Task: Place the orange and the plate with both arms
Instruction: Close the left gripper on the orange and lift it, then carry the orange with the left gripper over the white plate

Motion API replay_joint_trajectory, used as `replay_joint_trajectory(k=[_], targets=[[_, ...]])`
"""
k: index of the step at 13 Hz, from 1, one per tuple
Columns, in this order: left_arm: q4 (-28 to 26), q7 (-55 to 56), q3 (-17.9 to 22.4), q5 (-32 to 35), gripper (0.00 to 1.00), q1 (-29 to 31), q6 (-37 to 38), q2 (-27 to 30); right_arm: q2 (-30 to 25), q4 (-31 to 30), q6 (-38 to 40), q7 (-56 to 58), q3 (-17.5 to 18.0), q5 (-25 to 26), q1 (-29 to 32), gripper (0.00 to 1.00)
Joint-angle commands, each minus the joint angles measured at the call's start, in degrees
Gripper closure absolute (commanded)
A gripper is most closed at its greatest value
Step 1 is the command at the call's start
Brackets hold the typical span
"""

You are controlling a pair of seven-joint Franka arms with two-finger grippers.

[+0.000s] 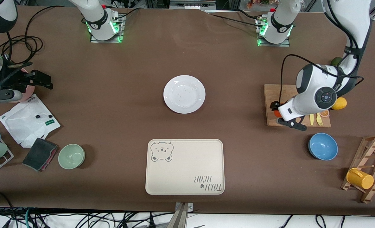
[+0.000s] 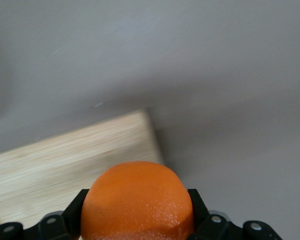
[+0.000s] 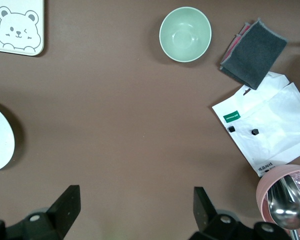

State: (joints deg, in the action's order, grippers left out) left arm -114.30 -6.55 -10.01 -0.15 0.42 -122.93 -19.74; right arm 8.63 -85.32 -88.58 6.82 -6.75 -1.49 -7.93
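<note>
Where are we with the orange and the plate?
Done: the left tool is shut on the orange, over the wooden cutting board. In hand: carrying it off. Left: the white plate sits untouched mid-table; the right tool waits open at its end, and the bear-print tray holds nothing.

The plate (image 1: 184, 94) lies at mid-table, between the two arms' ends. The bear-print tray (image 1: 185, 167) lies nearer the front camera than the plate, well apart from it. Toward the left arm's end, the cutting board (image 1: 271, 95) carries an orange slice (image 1: 324, 113) and a small fork (image 1: 319, 119); a lemon (image 1: 339, 103) sits at its edge. The left gripper (image 1: 276, 115) is over the board's camera-side corner, with the orange (image 2: 137, 202) between its fingers. A bowl (image 1: 323, 146) lies nearer the camera than the board, beside a wooden rack (image 1: 369, 167) bearing a cup (image 1: 359, 178). Toward the right arm's end, the right gripper (image 1: 43, 79) hangs over the table, farther from the camera than a plastic bag (image 1: 29, 121), folded cloth (image 1: 40, 154) and second bowl (image 1: 71, 156).
</note>
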Motion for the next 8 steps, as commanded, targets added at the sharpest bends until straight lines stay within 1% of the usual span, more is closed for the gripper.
replay_joint_trajectory(k=[1, 3, 4, 5, 6, 8], targets=[[1.80, 9.58, -5.43, -2.67, 0.64, -1.20, 1.90, 0.49, 0.16, 0.68, 0.43, -0.49, 0.07, -0.70, 0.20, 0.00], [2.15, 21.34, -12.01, -2.58, 0.63, -1.56, 1.90, -0.03, 0.24, 0.68, 0.34, -0.49, 0.07, -0.70, 0.20, 0.00], [3.54, 28.28, -14.57, -1.97, 0.64, -2.34, 1.90, -0.65, 0.24, 0.68, 0.34, -0.49, 0.07, -0.70, 0.20, 0.00], [5.04, 34.18, -15.29, -1.88, 0.64, -4.70, 1.82, -1.78, 0.24, 0.68, 0.34, -0.49, -0.02, -0.70, 0.20, 0.00], [6.97, 40.15, -15.30, -1.96, 0.64, -8.38, 1.82, -2.40, 0.24, 0.68, 0.34, -0.49, 0.07, -0.70, 0.29, 0.00], [11.35, 53.15, -15.30, -1.96, 0.65, -14.10, 1.73, -6.43, 0.24, 0.68, 0.34, -0.49, 0.07, -0.70, 0.29, 0.00]])
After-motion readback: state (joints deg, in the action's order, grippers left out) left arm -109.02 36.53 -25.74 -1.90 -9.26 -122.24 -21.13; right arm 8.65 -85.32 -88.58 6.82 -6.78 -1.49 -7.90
